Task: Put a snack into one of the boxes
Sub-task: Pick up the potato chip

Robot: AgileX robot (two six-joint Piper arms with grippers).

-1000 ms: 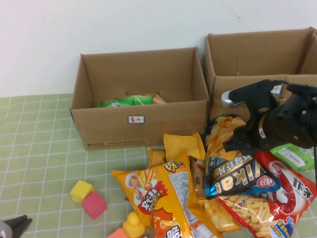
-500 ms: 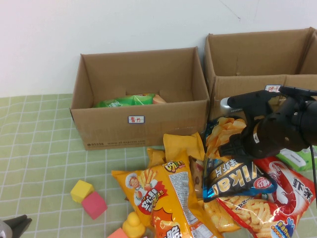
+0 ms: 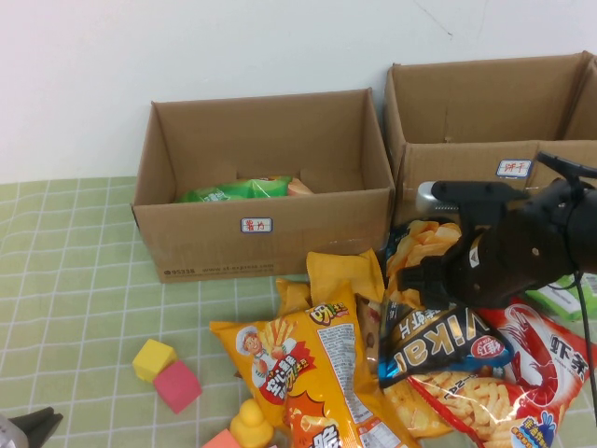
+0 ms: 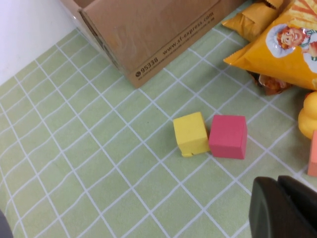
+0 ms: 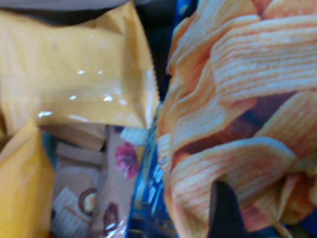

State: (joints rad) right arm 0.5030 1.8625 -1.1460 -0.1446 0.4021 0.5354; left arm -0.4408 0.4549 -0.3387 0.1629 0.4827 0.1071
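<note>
R gripper sits low on the blue chip bag in the snack pile at 5 o'clock of the table; can't tell its finger state. R wrist cam shows the bag's ridged-chip print beside a yellow pack. Boxes open at 12. L gripper pressed shut at 7, near yellow cube w/ bare cloth around

Even, bright light; soft shadows inside the brown cardboard boxes; the right wrist view is blurred, with glare on the glossy yellow snack packet.
</note>
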